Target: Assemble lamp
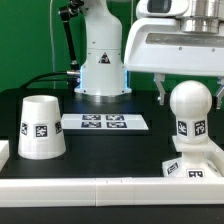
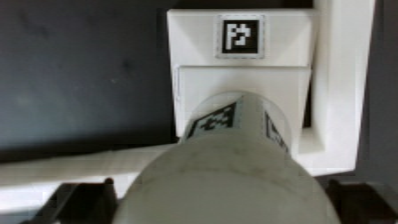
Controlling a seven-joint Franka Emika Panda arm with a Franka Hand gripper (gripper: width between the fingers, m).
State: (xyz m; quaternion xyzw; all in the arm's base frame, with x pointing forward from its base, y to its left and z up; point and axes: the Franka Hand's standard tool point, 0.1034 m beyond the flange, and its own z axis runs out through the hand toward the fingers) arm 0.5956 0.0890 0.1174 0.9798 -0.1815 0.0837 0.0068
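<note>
Base (image 1: 190, 168) sits at 4 o'clock in the exterior view, bulb post (image 1: 190, 112) upright on it. You've got the hand (image 1: 189, 97) over it, fingers (image 1: 161, 92) straddling the post's round top. Shade (image 1: 42, 127) stands on the worktop (image 1: 120, 150) at 9 o'clock, well apart.

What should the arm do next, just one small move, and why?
Probably twist the gripper to screw the post in, keeping hold if it grips. The bulb post already stands upright on the base, and the shade waits apart at the exterior view's left; the grip itself is unclear.
</note>
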